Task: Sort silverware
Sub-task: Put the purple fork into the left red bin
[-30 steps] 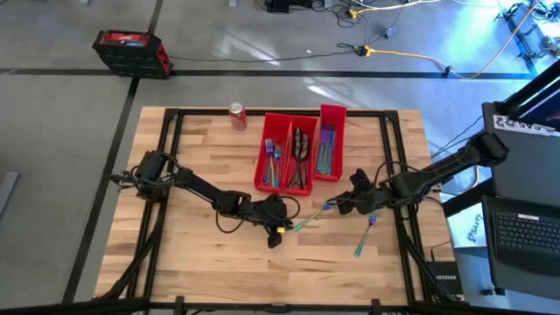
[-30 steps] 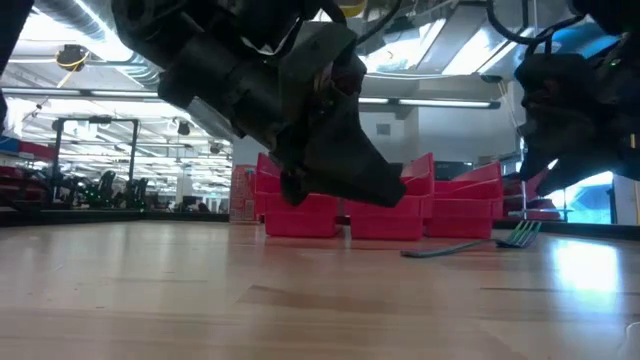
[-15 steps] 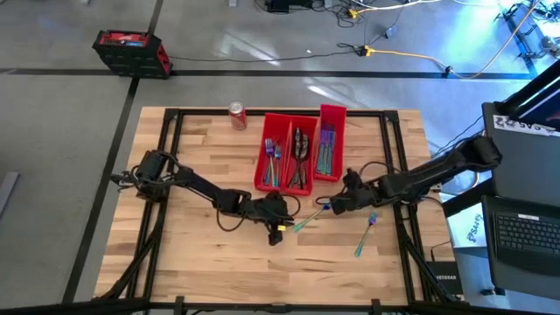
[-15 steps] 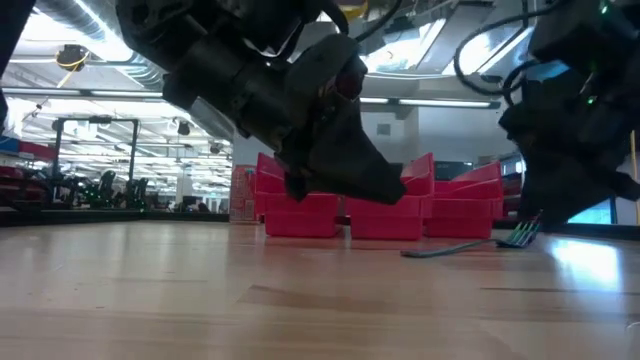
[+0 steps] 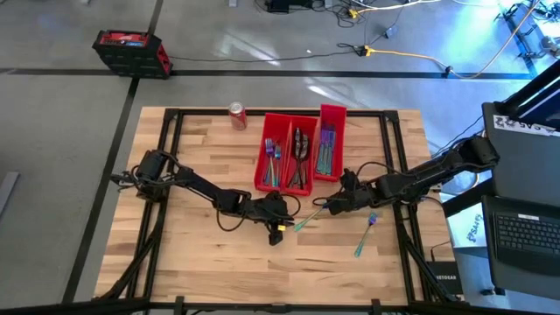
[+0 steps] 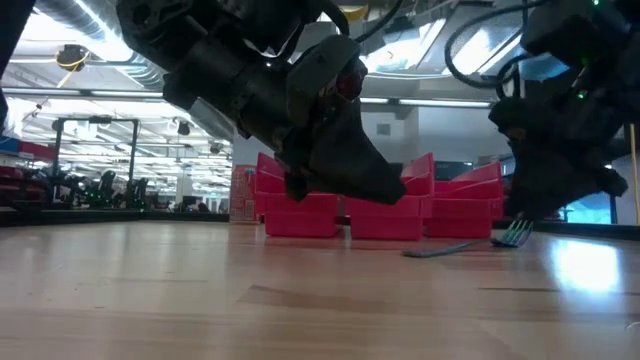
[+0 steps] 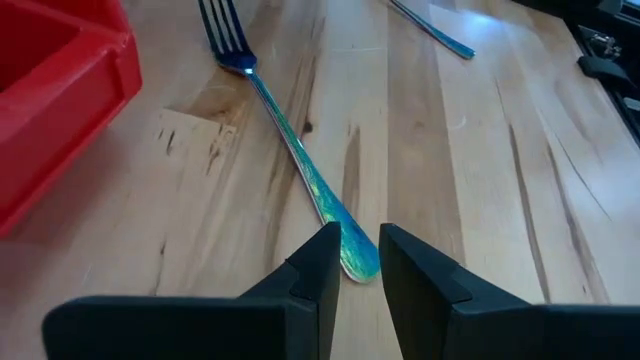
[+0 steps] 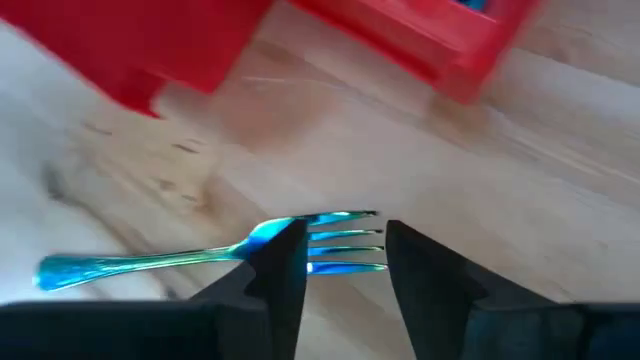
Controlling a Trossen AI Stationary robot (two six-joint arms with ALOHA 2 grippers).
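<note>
An iridescent teal fork (image 5: 312,216) lies flat on the wooden table in front of the red bins, its tines toward the table's right. My left gripper (image 5: 282,229) hovers just above the fork's handle end (image 7: 356,262); a narrow gap shows between its fingers, with nothing in it. My right gripper (image 5: 332,206) stands open, pointing down over the fork's tines (image 8: 345,240). In the right wrist view one finger is at the neck and the other at the tine tips. In the low view the right gripper (image 6: 525,215) hangs close over the raised tines (image 6: 515,236). My right gripper comes at the fork's tine end (image 8: 345,240) from above, with its open fingers (image 8: 285,265) on either side of it. I cannot tell whether they touch the fork. The fork lies on the table.
Three long red bins (image 5: 290,116) holding sorted silverware stand side by side at the far middle. A red soda can (image 5: 237,115) stands to their left. Another teal-purple piece (image 5: 366,234) lies near the right edge. Black frame rails run along the table's sides.
My right gripper has moved toward the table's left and sunk until it stands over the fork's tines. The fork has stayed where it was.
</note>
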